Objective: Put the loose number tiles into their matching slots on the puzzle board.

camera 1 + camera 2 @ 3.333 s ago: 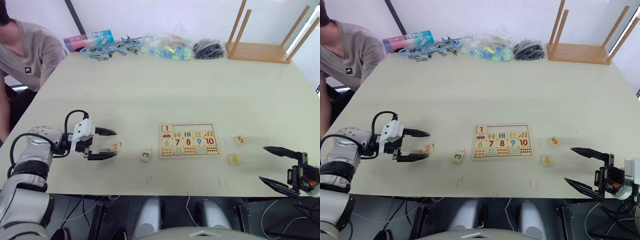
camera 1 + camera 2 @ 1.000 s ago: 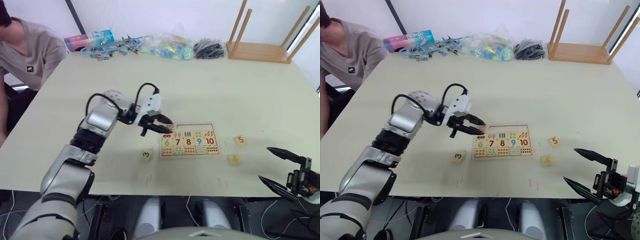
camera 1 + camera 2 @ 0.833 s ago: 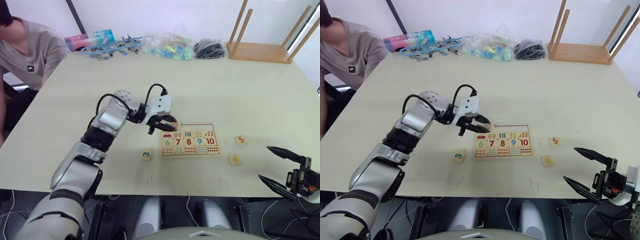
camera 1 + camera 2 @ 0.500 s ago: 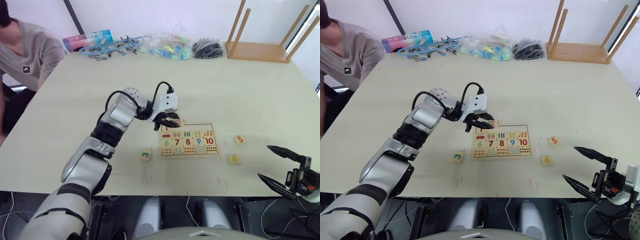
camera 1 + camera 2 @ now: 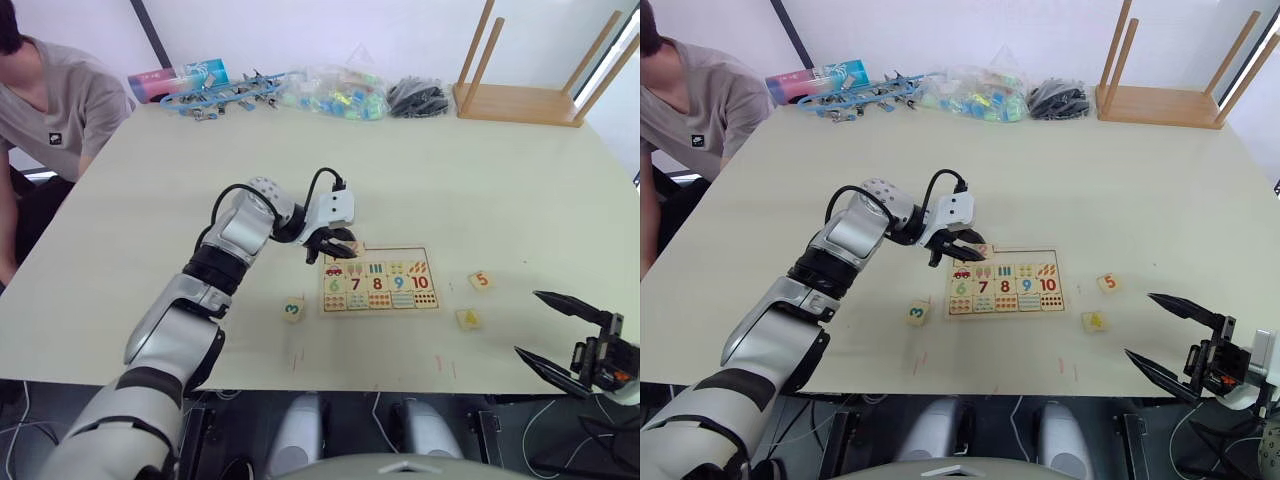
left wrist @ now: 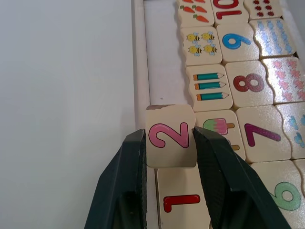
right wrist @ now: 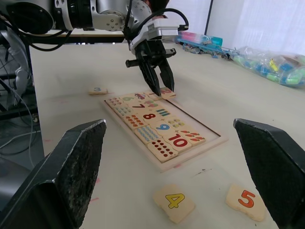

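Tile 2 (image 6: 169, 140), pink digit: clamped between the two black fingers of the left gripper (image 6: 170, 143), at lower centre of the left wrist frame, over the top row of the puzzle board (image 5: 379, 277), next to tile 1 (image 6: 183, 202), red digit, already seated in the first slot. Remaining slots (image 6: 164, 57) of that row: bare pale wood, running along the board's frame. Board: centre of the left eye frame, slightly right, on the pale table (image 5: 450, 180); lower rows hold tiles 6 to 10 and counting pictures. Tile 3 (image 5: 292, 309), green digit: loose on the table, left of the board and lower in the frame. Tile 5 (image 5: 481, 280), orange digit: loose, right of the board. Tile 4 (image 5: 467, 319), yellow digit: loose, below tile 5. Right gripper (image 5: 560, 333): lower right corner, fingers spread wide, holding nothing. Upturned wooden stool (image 5: 530, 80): upper right. Clear bags of small parts (image 5: 335, 92): top centre. Person in a grey shirt (image 5: 50, 100): upper left edge.
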Robot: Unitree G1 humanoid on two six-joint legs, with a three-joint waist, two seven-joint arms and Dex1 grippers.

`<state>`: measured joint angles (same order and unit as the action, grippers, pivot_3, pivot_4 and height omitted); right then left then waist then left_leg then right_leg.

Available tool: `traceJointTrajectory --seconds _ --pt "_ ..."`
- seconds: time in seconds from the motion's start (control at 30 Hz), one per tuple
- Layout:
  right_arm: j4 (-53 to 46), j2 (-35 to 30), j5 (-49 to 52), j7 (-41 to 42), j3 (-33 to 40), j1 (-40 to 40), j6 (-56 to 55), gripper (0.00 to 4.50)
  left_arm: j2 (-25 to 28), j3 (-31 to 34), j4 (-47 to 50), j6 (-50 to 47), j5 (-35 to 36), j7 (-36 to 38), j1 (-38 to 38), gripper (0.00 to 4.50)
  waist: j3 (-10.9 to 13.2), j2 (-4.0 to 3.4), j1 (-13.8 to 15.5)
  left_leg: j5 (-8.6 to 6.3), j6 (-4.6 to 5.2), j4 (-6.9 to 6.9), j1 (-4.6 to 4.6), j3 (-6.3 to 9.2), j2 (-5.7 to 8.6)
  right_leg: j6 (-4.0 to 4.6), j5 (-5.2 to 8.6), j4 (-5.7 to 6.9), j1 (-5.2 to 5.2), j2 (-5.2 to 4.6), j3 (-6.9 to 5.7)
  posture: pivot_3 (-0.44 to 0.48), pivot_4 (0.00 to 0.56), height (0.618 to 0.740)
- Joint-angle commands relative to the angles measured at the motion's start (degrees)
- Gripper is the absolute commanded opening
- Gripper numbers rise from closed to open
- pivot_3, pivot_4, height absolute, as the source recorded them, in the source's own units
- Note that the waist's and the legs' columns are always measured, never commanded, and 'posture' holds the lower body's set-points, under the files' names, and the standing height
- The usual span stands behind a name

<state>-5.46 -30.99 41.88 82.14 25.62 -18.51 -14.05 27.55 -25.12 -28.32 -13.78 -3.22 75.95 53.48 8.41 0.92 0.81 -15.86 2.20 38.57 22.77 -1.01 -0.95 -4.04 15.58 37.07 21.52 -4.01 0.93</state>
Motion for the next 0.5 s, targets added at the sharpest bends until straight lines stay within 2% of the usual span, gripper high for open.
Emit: traceJointTrajectory --seconds 0.03,0.5 --pt "-0.12 -0.31 0.32 0.04 1.25 -0.26 -1.0 4.5 -0.27 0.8 0.84 0.34 0.0 0.13 -0.09 0.98 0.0 0.0 0.0 0.0 0.0 0.0 0.0 0.0 0.0 0.0 0.0 0.0 0.0 0.0 0.0 0.0 0.15 0.74" --pt "-0.21 -0.51 0.14 0.27 1.26 -0.48 -0.92 4.5 -0.45 0.57 1.57 -0.37 -0.26 0.22 -0.64 0.98 0.0 0.0 0.0 0.0 0.0 0.0 0.0 0.0 0.0 0.0 0.0 0.0 0.0 0.0 0.0 0.0 0.15 0.74"
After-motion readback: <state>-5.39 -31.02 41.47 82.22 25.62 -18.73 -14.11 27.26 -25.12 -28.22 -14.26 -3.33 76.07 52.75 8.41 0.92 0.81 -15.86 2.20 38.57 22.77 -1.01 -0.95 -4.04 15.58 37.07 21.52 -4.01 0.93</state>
